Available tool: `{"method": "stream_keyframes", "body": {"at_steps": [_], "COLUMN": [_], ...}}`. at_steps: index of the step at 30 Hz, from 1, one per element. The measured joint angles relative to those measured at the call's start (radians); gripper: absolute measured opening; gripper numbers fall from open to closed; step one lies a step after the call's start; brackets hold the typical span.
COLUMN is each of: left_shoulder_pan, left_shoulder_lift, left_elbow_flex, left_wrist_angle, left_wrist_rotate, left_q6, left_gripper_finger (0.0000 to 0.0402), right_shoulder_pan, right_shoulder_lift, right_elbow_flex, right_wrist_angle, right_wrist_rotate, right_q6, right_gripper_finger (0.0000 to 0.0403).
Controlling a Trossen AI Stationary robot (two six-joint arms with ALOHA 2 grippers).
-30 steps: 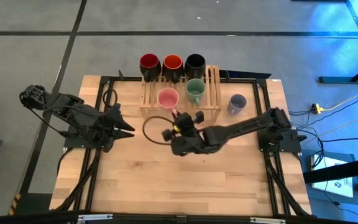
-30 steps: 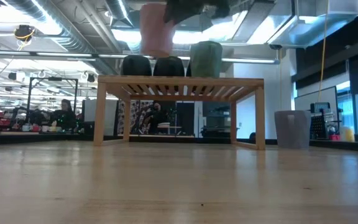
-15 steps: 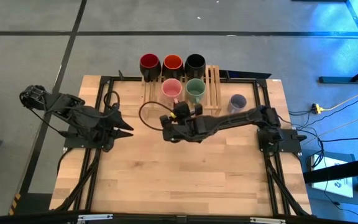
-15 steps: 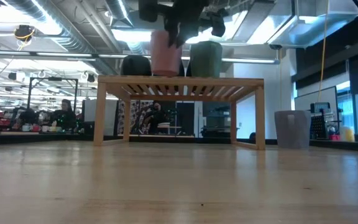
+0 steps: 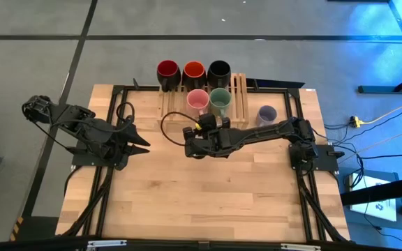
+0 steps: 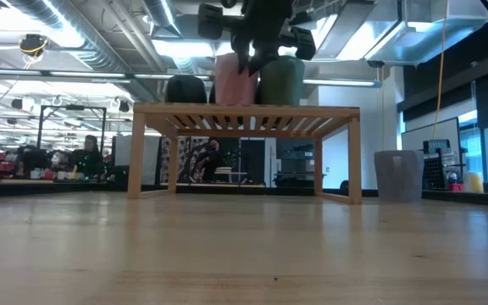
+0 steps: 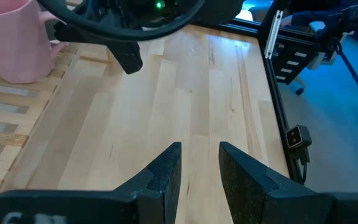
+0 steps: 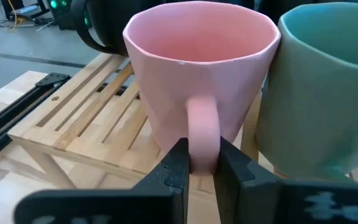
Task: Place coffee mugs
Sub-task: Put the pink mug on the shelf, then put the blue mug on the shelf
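Observation:
The pink mug [image 5: 197, 100] stands upright on the slatted wooden rack [image 5: 239, 97], close beside the green mug [image 5: 220, 100]. The dark red mug [image 5: 167, 70], red-orange mug [image 5: 193, 70] and black mug [image 5: 218, 70] stand in a row at the rack's far edge. The lavender-blue mug [image 5: 266, 114] stands on the table to the right of the rack. My right gripper [image 5: 202, 120] is at the rack's near edge, shut on the pink mug's handle. My left gripper [image 5: 145, 144] waits at the left, a little open and empty. My right gripper pinches the pink mug's handle [image 8: 202, 134] between its two fingers [image 8: 178, 165], one on each side of the loop. The fingers come about level from the table's near side. The mug is upright, its bottom at the rack's slats [image 6: 231, 102], its side next to the green mug [image 8: 322, 93].
A black cable [image 5: 169, 122] loops from my right wrist over the table before the rack. Bare tabletop [image 5: 201, 195] lies between the rack and the near edge. The rack [image 6: 244, 114] stands on legs with open room under it.
My right gripper has carried the pink mug from above the rack's near edge toward the far edge and the green mug, and down. The mug was held high and clear; now its bottom is at the rack's top. The gripper has stayed shut on the handle.

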Motion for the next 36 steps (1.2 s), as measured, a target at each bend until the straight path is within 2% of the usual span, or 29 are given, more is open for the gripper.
{"method": "stream_keyframes", "body": {"at_steps": [11,19,22,25,30,36], "left_shoulder_pan": [0.000,0.000,0.000,0.000,0.000,0.000], "left_shoulder_lift": [0.000,0.000,0.000,0.000,0.000,0.000], "left_elbow_flex": [0.000,0.000,0.000,0.000,0.000,0.000], "left_wrist_angle": [0.006,0.006,0.006,0.006,0.006,0.006], "left_wrist_rotate": [-0.003,-0.006,-0.006,-0.006,-0.006,-0.009], "left_q6": [0.001,0.000,0.000,0.000,-0.001,-0.001], "left_gripper_finger": [0.0102,0.0102,0.0102,0.0102,0.0102,0.0102], "right_shoulder_pan": [-0.008,-0.005,0.001,0.009,0.068,0.183], "right_shoulder_lift": [-0.001,-0.001,-0.001,-0.003,-0.003,-0.005], "right_elbow_flex": [-0.007,-0.007,0.022,0.073,0.181,0.220], "right_wrist_angle": [0.013,0.012,-0.025,-0.106,-0.344,-0.716], "right_wrist_rotate": [-0.010,-0.017,-0.074,-0.174,-0.349,-0.393], "right_q6": [-0.001,-0.024,-0.036,-0.074,-0.070,0.150], "right_gripper_finger": [0.0057,0.0143,0.0174,0.0194,0.0206,0.0206]}}
